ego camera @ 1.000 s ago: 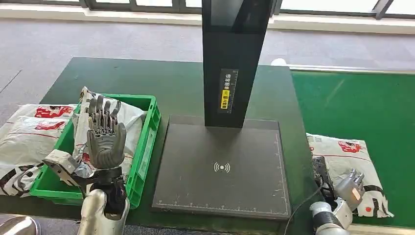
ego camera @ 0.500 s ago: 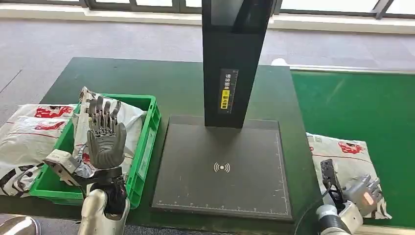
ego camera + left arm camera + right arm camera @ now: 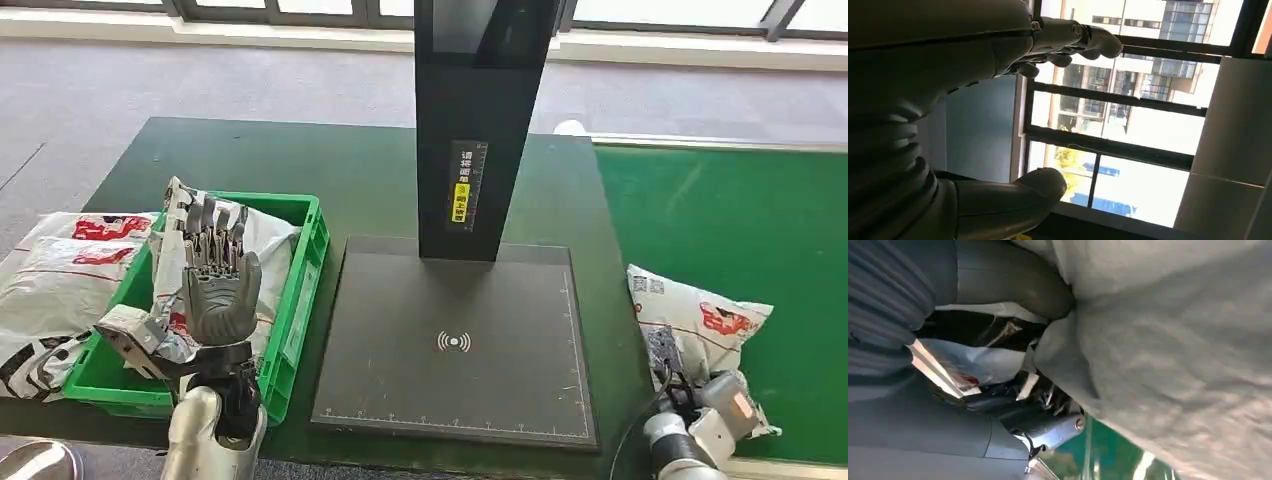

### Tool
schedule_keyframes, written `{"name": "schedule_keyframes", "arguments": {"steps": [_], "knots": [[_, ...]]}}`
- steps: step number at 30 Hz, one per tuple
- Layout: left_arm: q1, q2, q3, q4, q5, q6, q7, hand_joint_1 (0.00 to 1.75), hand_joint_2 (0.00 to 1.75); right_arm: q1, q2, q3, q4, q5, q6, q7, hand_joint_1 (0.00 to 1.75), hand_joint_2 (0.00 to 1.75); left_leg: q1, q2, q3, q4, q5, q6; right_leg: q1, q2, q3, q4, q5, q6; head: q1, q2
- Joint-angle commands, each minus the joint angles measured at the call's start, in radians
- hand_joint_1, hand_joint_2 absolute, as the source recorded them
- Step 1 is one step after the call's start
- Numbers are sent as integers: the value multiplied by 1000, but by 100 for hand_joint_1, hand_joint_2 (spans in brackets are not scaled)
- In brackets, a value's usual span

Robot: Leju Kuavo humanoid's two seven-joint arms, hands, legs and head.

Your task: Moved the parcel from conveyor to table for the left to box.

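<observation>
A white parcel (image 3: 700,315) with red and black print lies on the green conveyor belt (image 3: 740,220) at the right, its near end raised and crumpled. My right hand (image 3: 725,410) grips that near end at the bottom right. In the right wrist view the parcel (image 3: 1173,350) is close up, with my thumb (image 3: 1013,282) pressed against it. My left hand (image 3: 215,280) stands upright over the green box (image 3: 300,290), fingers spread and holding nothing. The left wrist view shows its fingers (image 3: 1083,37) apart, against windows.
The green box holds a parcel (image 3: 262,235), and more parcels (image 3: 60,270) lie to its left. A black scanner plate (image 3: 455,340) with a tall black column (image 3: 480,120) takes the middle of the dark green table (image 3: 370,180).
My right hand has slid down and right, under the parcel's near end. The parcel went from flat to lifted and bunched. The left hand has barely moved.
</observation>
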Motion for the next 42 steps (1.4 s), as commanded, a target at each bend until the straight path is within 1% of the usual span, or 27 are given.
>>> {"name": "schedule_keyframes", "arguments": {"steps": [1,5,7,21,22,23,24,25,26,27,28,29,30,31,32,33,36,38,39,42], "knots": [[14,-60,32,47,-2,-3,1,0,175,-4,-14,25,80,65,11,5,175,175,0,1,2,-2,0,0,0,0,2,-2,0,-1,0,0],[14,-60,32,47,-2,-3,1,0,175,-4,-14,25,80,65,11,5,175,175,0,1,5,-4,0,-1,1,0,5,-5,0,-2,0,0],[13,-60,31,48,-1,-2,1,0,175,-2,-12,38,81,65,29,11,175,175,0,0,3,-2,0,0,1,-1,3,-2,0,-1,0,0],[-9,-59,31,71,-9,-1,1,0,175,-1,-12,43,73,63,34,5,175,175,0,0,3,-1,0,0,1,-1,3,-3,0,0,0,0],[8,-60,19,58,-18,37,1,0,175,74,187,-92,-304,-18,-113,-302,175,175,0,0,3,-2,1,0,0,-1,3,-4,1,0,0,0],[19,-60,10,46,-17,50,1,0,175,51,229,-170,-681,-32,-113,-421,175,175,2,0,4,-1,0,0,2,-1,4,-4,1,-1,0,0],[26,-60,3,37,-14,59,1,0,175,38,259,-207,-750,-60,-113,-499,175,175,1,1,4,-2,0,0,1,0,4,-4,0,-1,0,0],[26,-60,0,35,-13,66,1,0,175,-4,304,-306,-866,-144,-113,-656,175,175,-2,1,1,-1,0,0,-2,0,0,-1,0,-1,0,0],[23,-60,-4,39,-15,73,1,0,175,-33,334,-346,-915,-184,-113,-788,175,175,-3,0,-1,1,1,1,-3,-1,-1,1,0,1,0,0],[20,-60,-6,41,-17,77,1,0,175,-20,349,-301,-973,-221,-113,-788,175,175,-3,6,-1,1,-1,0,-2,5,-2,2,0,0,0,0],[17,-60,-8,44,-18,84,1,0,175,-10,373,-269,-1025,-241,-113,-788,175,175,-7,1,-3,0,1,1,-6,0,-5,3,1,1,-1,0],[15,-60,-8,44,-19,88,1,0,175,-2,386,-240,-1066,-258,-113,-788,175,175,-4,1,-5,1,0,0,-4,0,-5,3,1,0,-1,0],[15,-60,-9,43,-20,91,1,0,175,5,387,-216,-1092,-274,-113,-788,175,175,-4,0,-2,0,0,0,-3,-1,-4,2,0,0,-1,0],[15,-60,-8,41,-20,93,1,0,175,10,387,-195,-1115,-290,-113,-788,175,175,-4,-4,-3,0,1,1,-4,-4,-4,1,0,1,-1,0],[15,-60,-8,39,-20,93,1,0,175,15,387,-179,-1132,-300,-113,-788,175,175,-3,-3,-2,0,1,1,-2,-4,-1,0,-1,0,-1,0],[15,-60,-8,39,-20,93,1,0,175,16,387,-175,-1138,-303,-113,-788,175,175,-2,-5,-1,-1,0,1,-3,-7,1,0,-2,0,-1,0],[13,-58,-9,42,-17,96,1,0,175,32,387,-130,-1188,-338,-113,-788,175,175,-2,-1,-3,0,0,1,-2,-2,-2,0,-1,0,0,0],[7,-55,-10,46,-14,98,1,0,175,32,387,-128,-1195,-334,-113,-788,175,175,-2,0,-1,-1,0,0,-2,-1,0,-1,-1,0,0,0],[6,-54,-10,47,-14,99,1,0,175,31,387,-129,-1194,-332,-113,-788,175,175,-2,-1,-3,0,0,1,-2,-2,-2,0,-1,1,0,0],[6,-54,-10,47,-14,99,1,0,175,31,387,-129,-1194,-332,-113,-788,175,175,-2,0,-2,-1,0,1,-2,-1,-1,-1,0,0,0,0]]}}
